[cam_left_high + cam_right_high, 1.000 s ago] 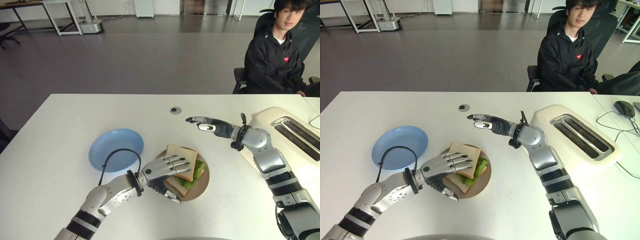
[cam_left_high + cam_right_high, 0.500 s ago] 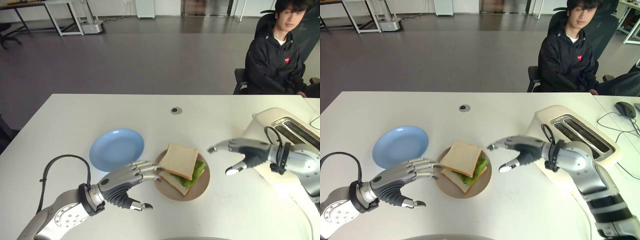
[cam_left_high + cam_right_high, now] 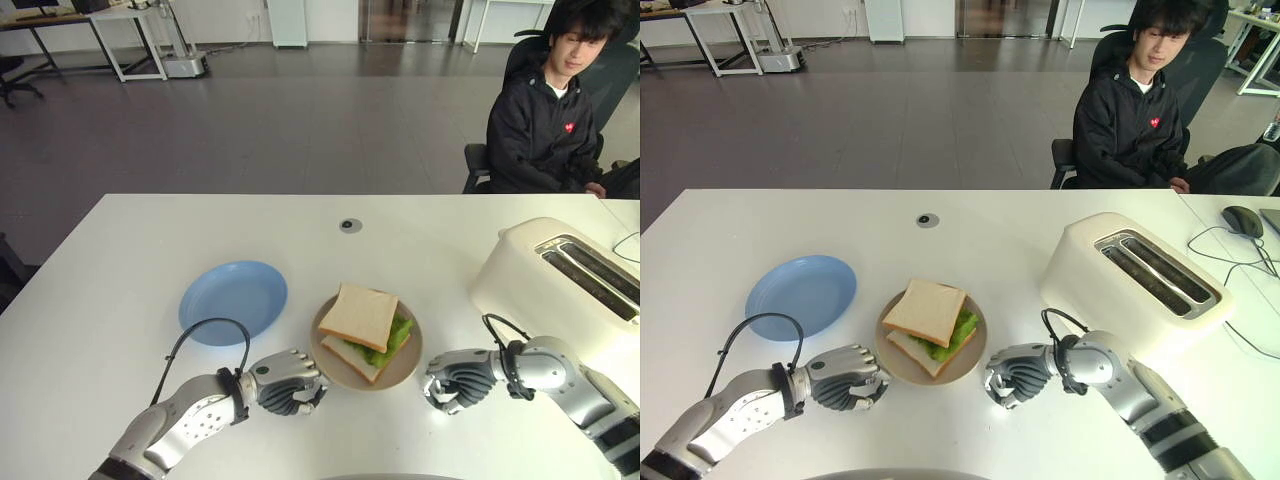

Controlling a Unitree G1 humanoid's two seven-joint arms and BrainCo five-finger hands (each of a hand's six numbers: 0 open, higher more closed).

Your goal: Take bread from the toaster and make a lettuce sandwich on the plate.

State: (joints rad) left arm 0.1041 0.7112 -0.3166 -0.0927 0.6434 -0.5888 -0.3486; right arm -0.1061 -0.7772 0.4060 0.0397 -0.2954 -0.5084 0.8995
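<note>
Tabletop [image 3: 120, 260] bears sandwich [image 3: 360, 318] between fisted left hand [image 3: 285, 382] and right hand [image 3: 455, 380].

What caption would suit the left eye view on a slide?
Lettuce sandwich on the tan plate, left hand and right hand fisted on either side, toaster at right.

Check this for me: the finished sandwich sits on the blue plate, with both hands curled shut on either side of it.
One thing is wrong. The sandwich sits on the brown plate, not the blue plate, which lies beside it to the left. The rest holds: the left hand and right hand are curled shut on either side. The left eye view shows it.
</note>
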